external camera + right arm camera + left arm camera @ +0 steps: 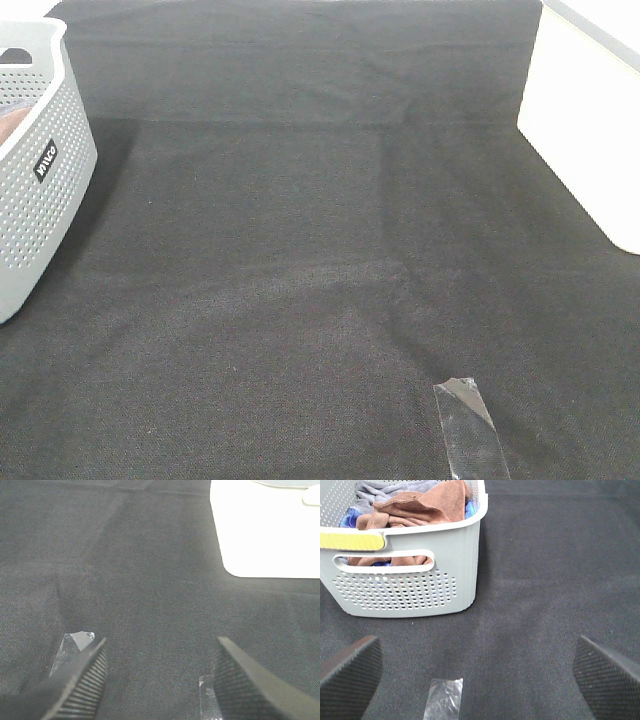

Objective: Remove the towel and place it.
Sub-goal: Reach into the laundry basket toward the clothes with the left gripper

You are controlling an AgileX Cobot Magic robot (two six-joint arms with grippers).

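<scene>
One towel: the rust-brown towel (422,506) lies crumpled inside the basket (462,555), heaped up to its rim; a fold of it shows through the handle slot, and from the high camera only a brown sliver (12,118) shows over the rim.
Basket mates: grey fabric (385,489) sits behind the towel, deeper in the basket; a blue cloth (349,518) peeks out beside and beneath it.
Basket: grey, perforated, upright on the black table cloth (320,250), with a yellow strip (350,540) on the rim above the handle slot.
Left gripper (475,652): hangs over the table cloth facing the basket's handle wall, apart from it, with its jaws spread wide and nothing between them.
Tape strip (444,699): clear, flat on the table cloth, well apart from the basket and well below the left gripper.
Right gripper (162,647): over bare table cloth away from the basket, near the tape strip, with its jaws parted and empty.
White surface (590,130): across the table cloth from the basket, on the opposite side.
</scene>
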